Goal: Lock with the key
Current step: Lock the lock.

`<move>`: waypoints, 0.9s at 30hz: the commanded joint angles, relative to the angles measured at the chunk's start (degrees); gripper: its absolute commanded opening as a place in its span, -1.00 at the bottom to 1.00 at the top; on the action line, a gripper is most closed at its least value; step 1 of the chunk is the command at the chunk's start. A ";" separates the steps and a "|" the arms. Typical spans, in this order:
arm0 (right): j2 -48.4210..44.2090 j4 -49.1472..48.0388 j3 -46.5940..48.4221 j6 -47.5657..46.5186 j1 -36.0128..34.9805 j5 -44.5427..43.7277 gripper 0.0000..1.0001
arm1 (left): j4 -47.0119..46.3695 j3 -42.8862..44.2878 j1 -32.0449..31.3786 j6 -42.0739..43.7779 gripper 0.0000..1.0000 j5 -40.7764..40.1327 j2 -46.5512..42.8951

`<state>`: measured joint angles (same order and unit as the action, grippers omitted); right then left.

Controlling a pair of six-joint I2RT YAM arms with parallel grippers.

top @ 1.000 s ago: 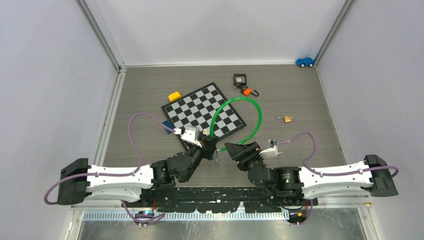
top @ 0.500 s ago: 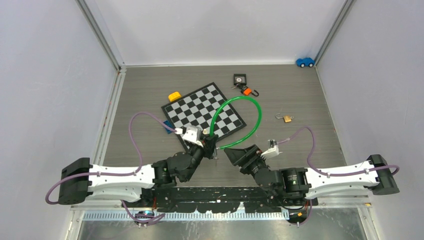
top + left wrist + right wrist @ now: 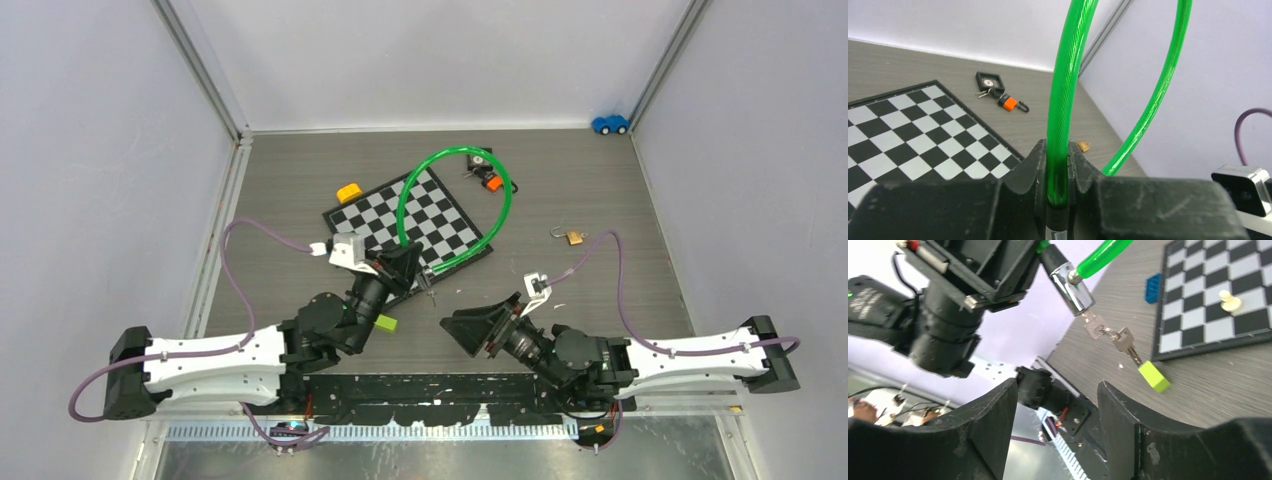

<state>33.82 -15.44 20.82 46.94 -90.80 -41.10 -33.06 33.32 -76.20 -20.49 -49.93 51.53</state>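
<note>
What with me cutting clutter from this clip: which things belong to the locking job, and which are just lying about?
Job: green cable lock, keys in its barrel, left gripper holding the lock, open right gripper.
Lying about: chessboard, blue toy car, brass padlock, orange clip, yellow block.

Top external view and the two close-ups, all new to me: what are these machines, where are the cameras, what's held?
These are two robot arms bolted at a table's near edge. The wide picture looks down from above; the other two come from a camera on each wrist. The left gripper is shut on a green cable lock, whose metal end has silver keys hanging from it. The right gripper is open and empty, facing those keys. On the grey table lie a black-and-white chessboard, a brass padlock and a blue toy car.
</note>
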 commanded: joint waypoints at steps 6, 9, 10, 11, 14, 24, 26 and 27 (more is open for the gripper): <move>0.11 -20.75 -1.69 -13.15 -0.32 7.96 0.25 | -5.08 5.86 0.21 0.10 -1.00 4.20 -6.23; 1.20 -24.26 -1.24 -14.20 -0.21 4.97 0.23 | -5.25 6.63 0.25 0.01 -1.00 6.04 -7.31; 1.50 -24.15 -0.83 -14.36 -0.19 3.62 0.19 | -5.25 6.78 0.24 -0.05 -1.00 6.40 -7.58; 1.74 -23.73 -0.25 -14.48 0.07 1.99 0.14 | -5.26 6.98 0.21 -0.01 -1.00 6.69 -7.73; 1.82 -22.90 0.44 -14.68 1.53 -0.96 0.06 | -5.18 7.48 0.21 0.16 -1.00 7.22 -7.85; 4.41 -8.60 7.43 -0.58 29.40 27.37 0.24 | -6.07 8.66 0.20 3.61 -1.00 7.50 -8.99; 6.46 -13.55 6.33 2.82 35.38 37.42 0.25 | -6.21 8.99 0.18 4.53 -1.00 7.52 -9.52; 7.92 -18.19 4.91 5.84 38.06 44.87 0.25 | -6.31 9.31 0.20 5.03 -1.00 7.69 -9.70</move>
<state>38.11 -26.20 26.37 43.51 -60.71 -19.92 -33.23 38.46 -76.09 -18.00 -43.38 44.03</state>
